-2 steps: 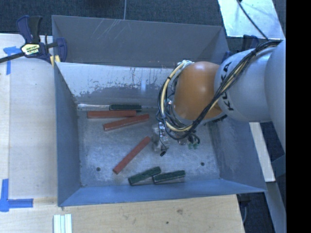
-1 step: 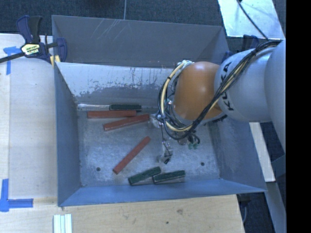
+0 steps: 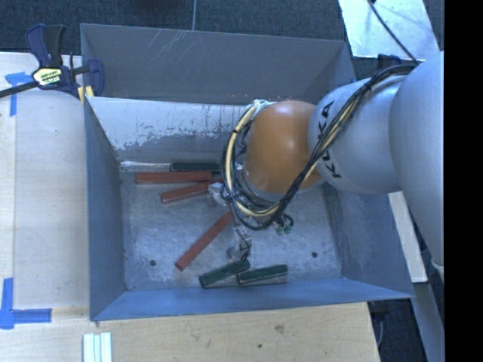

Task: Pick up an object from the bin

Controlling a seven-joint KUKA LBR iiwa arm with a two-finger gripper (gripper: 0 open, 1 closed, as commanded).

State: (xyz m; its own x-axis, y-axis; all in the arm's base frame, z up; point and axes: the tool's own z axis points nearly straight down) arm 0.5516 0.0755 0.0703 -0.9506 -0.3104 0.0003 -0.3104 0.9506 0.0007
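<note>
My gripper [image 3: 242, 246] hangs below the orange wrist cover, low over the middle of the bin floor. Just in front of it lie two dark green bars, one [image 3: 224, 275] slightly tilted and one [image 3: 263, 274] lying level to its right. A red-brown bar [image 3: 204, 243] lies diagonally to the gripper's left, its upper end close to the gripper. I see nothing held in the gripper.
Toward the back left lie a short red-brown bar [image 3: 185, 194], a longer red-brown bar [image 3: 173, 177] and a dark green bar [image 3: 195, 167] along the back wall. The arm and its orange cover hide the bin's back right part.
</note>
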